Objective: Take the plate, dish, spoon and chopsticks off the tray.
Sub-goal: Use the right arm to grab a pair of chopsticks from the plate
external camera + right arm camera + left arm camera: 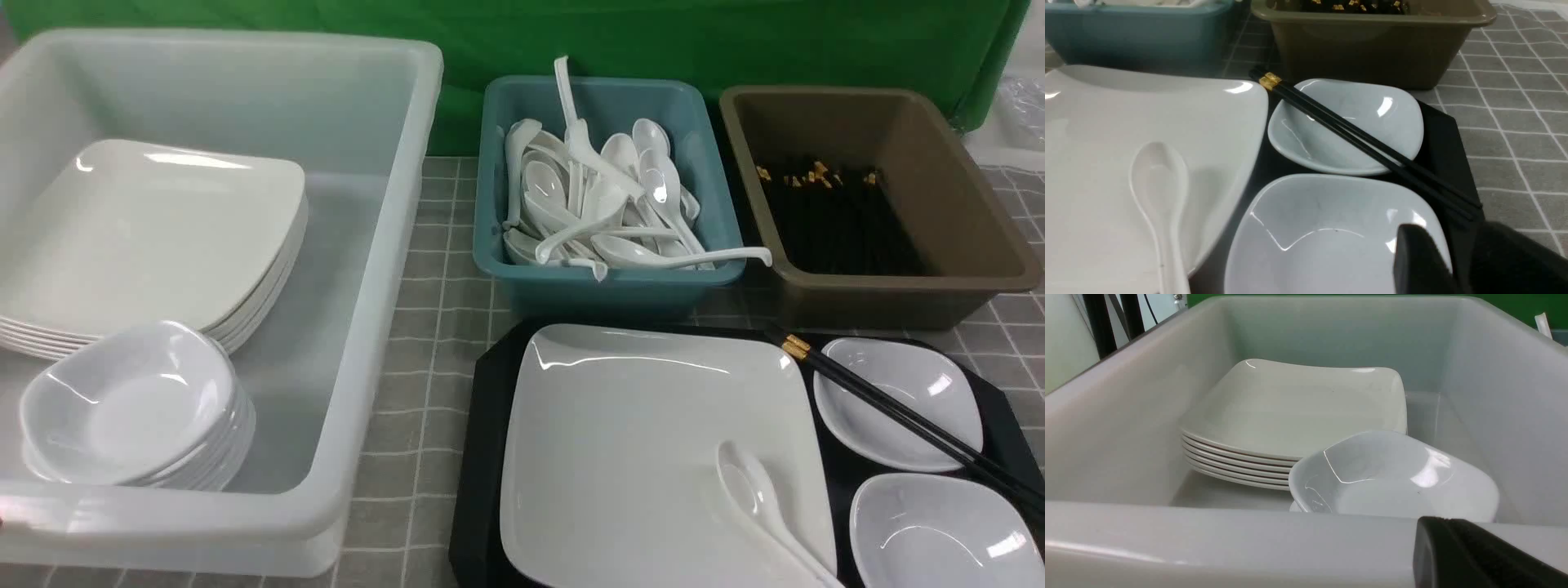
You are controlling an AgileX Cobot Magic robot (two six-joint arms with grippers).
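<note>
My right end effector (pixel 1457 234) shows at the near dish's (pixel 939 531) edge, my left end effector (pixel 1453 543) by the white bin's (pixel 392 269) near wall; the right is partly open, the left closed; on the black tray (pixel 482 457) on the worktop (pixel 424 392), the spoon (pixel 755 498) lies on the plate (pixel 637 425); beyond, the chopsticks (pixel 898 412) cross the far dish (pixel 931 384); farthest stand the teal tub (pixel 498 245) and the brown tub (pixel 980 245).

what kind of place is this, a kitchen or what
Likely a mock canteen dish-return station: a white tub of stacked plates, a teal tub of spoons, a brown tub of chopsticks, beside a loaded tray.
</note>
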